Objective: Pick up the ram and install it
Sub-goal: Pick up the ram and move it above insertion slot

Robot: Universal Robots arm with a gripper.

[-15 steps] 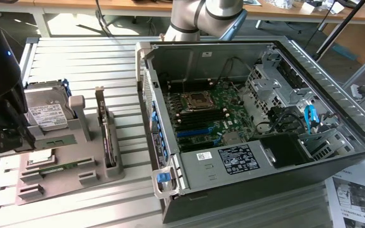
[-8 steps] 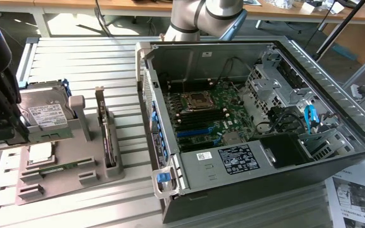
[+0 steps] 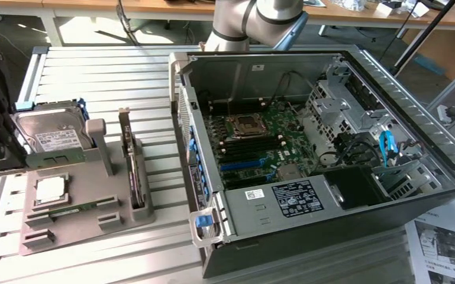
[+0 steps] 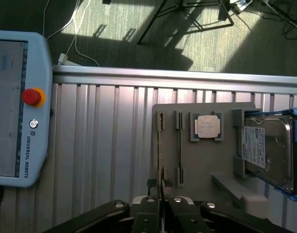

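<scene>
The ram [image 3: 77, 207] is held above the tray [image 3: 85, 177], which sits at the exterior view's left of the computer case [image 3: 251, 68].

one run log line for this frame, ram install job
ram: picked from gray fixture tray, held | gripper: raised over tray | computer case: open

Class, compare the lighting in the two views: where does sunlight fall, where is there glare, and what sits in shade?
Exterior view: sunlight brightens the slatted table, the hard drive glares on its metal top, and the computer case is dimmer inside. Wrist view: sun patches the floor between dark shadows, and the table's rail shines bright.
</scene>
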